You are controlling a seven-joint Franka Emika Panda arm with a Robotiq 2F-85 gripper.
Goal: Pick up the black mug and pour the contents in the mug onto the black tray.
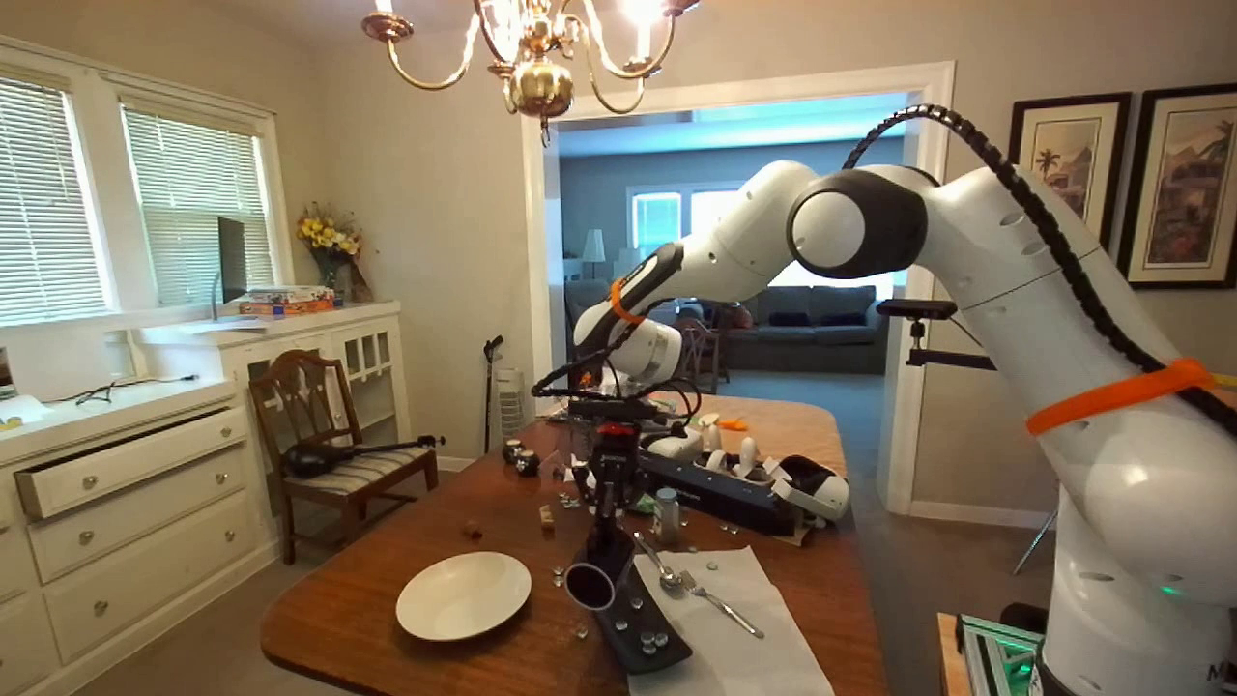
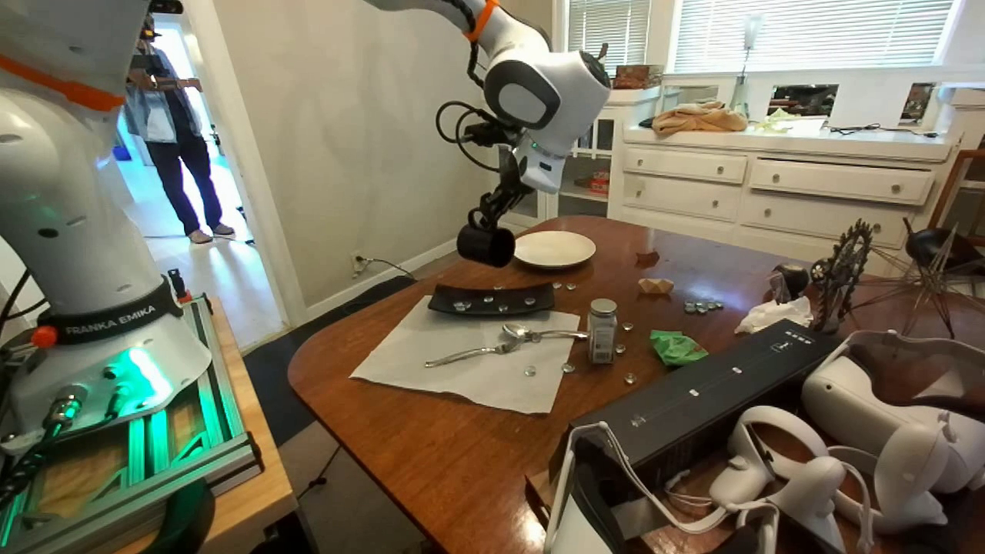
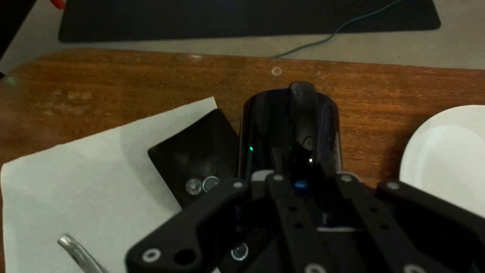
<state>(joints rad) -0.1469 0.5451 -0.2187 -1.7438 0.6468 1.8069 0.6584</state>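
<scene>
The black mug [image 2: 485, 245] is held in the air, tipped on its side, in both exterior views. Its round mouth [image 1: 590, 586] faces sideways in an exterior view; I cannot make out anything inside. My gripper [image 2: 492, 206] is shut on the mug at its handle side. In the wrist view the fingertips [image 3: 299, 178] overlap the mug [image 3: 265, 129], and its handle points to the top. The black tray [image 2: 492, 301] lies below the mug, partly on the white sheet, with several clear glass pebbles [image 1: 648, 641] on it. The mug and gripper hide part of the tray [image 3: 201, 151].
A white plate [image 1: 464, 596] stands beside the tray. A fork [image 2: 471, 354] and a spoon [image 2: 539, 334] lie on the white sheet [image 2: 462, 385]. A small glass jar [image 2: 602, 331] stands by the sheet. More pebbles lie around. A long black box [image 2: 708, 392] and a white headset [image 2: 869, 392] are farther along.
</scene>
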